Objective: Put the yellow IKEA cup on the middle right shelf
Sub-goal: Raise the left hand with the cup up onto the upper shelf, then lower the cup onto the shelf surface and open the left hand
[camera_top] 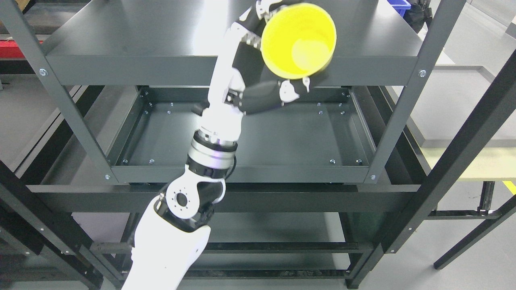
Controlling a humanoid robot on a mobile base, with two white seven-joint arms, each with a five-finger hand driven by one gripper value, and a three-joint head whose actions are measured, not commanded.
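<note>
Head view, left hand (pixel 264 60) gripping empty yellow cup (pixel 298 40), above shelf (pixel 161 48)

No words, numbers, brand marks or signs can be read anywhere in the head view. The yellow cup (pixel 298 39) shows only its plain inside. The dark metal shelves (pixel 133 38) are unmarked.

The dark grey metal shelf unit (pixel 225 68) is standing on the pale grey floor (pixel 455 249). A blue plastic bin (pixel 401 5) is in the background beyond the top shelf's right edge.
</note>
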